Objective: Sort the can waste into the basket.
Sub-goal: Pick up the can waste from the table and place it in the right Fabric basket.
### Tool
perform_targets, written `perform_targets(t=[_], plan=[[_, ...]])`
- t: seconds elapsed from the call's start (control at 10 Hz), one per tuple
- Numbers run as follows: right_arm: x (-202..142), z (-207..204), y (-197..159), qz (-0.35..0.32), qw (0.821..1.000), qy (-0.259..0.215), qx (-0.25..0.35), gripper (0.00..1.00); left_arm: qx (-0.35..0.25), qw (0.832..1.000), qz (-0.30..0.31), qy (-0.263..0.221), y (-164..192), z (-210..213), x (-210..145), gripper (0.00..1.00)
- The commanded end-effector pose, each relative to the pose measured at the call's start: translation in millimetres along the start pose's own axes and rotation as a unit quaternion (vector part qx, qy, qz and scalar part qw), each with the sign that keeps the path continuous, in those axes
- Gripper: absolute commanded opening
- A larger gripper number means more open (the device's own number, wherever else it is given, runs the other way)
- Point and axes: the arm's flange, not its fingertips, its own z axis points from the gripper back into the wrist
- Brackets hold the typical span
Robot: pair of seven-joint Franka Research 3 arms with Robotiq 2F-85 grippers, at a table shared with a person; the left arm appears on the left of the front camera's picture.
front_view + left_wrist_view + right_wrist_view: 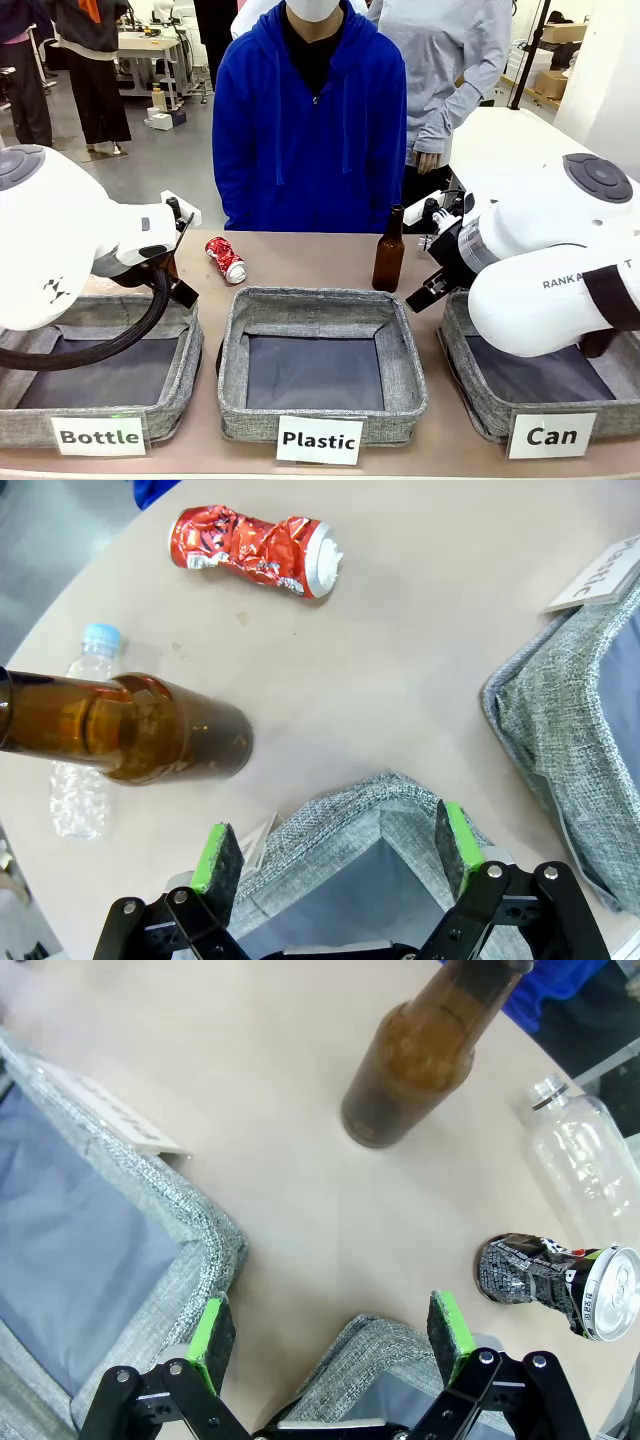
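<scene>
The basket (472,388) labelled "Can" sits at the robot's right end of the row. The part of its dark floor not hidden by the right arm lies bare, as do the floors of the "Plastic" basket (232,385) next to it and the "Bottle" basket (186,372) beyond. A dark crushed can (552,1282) lies on its side on the table (300,265) just beside a corner of the "Can" basket, with its silver lid end turned away from that corner. A red crushed can (225,260) lies well apart from the "Can" basket, past the brown bottle (388,250). Its long axis runs diagonally, white end toward the robot. A clear plastic bottle (580,1150) is cut off by the picture edge. The right end effector (330,1330) hangs over the "Can" basket's corner with its fingers spread, holding nothing. The left end effector (337,848) is likewise spread, over the "Bottle" basket's corner.
</scene>
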Motion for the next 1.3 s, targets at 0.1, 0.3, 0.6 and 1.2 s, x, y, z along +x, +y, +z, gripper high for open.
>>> perform_targets(t=[0.1,0.3,0.6,1.2], plan=[[0.0,0.0,-0.1,0.000,1.000,0.000,0.000,1.00,0.000,1.000,0.000,0.000,0.0,0.1,0.0,1.00],[0.0,0.0,-0.1,0.000,1.000,0.000,0.000,1.00,0.000,1.000,0.000,0.000,0.0,0.1,0.0,1.00],[0.0,0.0,0.0,0.000,1.000,0.000,0.000,1.00,0.000,1.000,0.000,0.000,0.0,0.0,0.0,1.00],[3.2,135.7,-22.2,-0.121,0.981,0.055,0.141,1.00,-0.285,0.958,0.010,-0.041,-27.9,138.2,-24.5,1.00]])
